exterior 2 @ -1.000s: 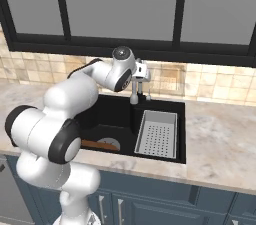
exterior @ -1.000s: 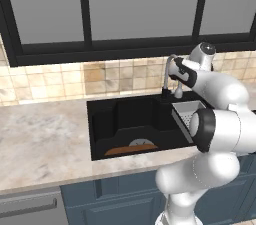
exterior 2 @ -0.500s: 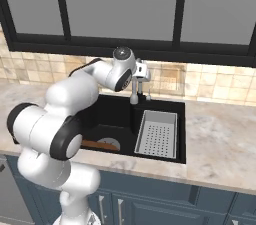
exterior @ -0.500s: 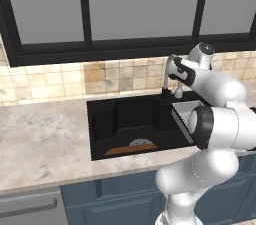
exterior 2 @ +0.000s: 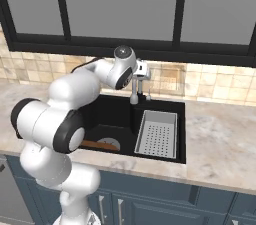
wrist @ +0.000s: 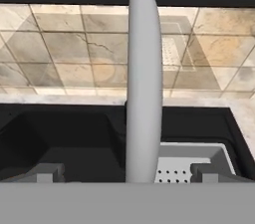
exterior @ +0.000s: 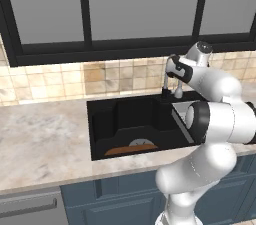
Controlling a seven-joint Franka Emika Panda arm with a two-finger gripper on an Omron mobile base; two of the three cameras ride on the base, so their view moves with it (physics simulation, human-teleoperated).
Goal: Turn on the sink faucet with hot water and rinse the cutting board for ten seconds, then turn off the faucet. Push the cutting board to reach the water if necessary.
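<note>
Hand view: fingers [wrist: 127, 173] apart, straddling sink faucet [wrist: 143, 83] spout, no water running. Cutting board [exterior: 131, 149] flat at near edge of sink [exterior: 105, 119], left of strainer tray [exterior 2: 156, 133]. Best to find the side lever at the faucet base and nudge it gently toward hot

Sink faucet [wrist: 143, 83]: plain pale grey spout. Sink [exterior: 107, 119]: black basin. Cutting board [exterior: 122, 150]: orange-brown. Drain disc [exterior: 141, 142]: grey. Strainer tray [exterior 2: 156, 134]: light grey, dotted with small perforations. Counter [exterior: 42, 141]: beige-grey marbled stone. Wall tiles [wrist: 69, 54]: square, mottled tan, cream and ochre, thin pale grout. Window frame [exterior 2: 178, 49]: black; panes grey. Cabinet fronts [exterior 2: 150, 201]: dark blue-grey.
</note>
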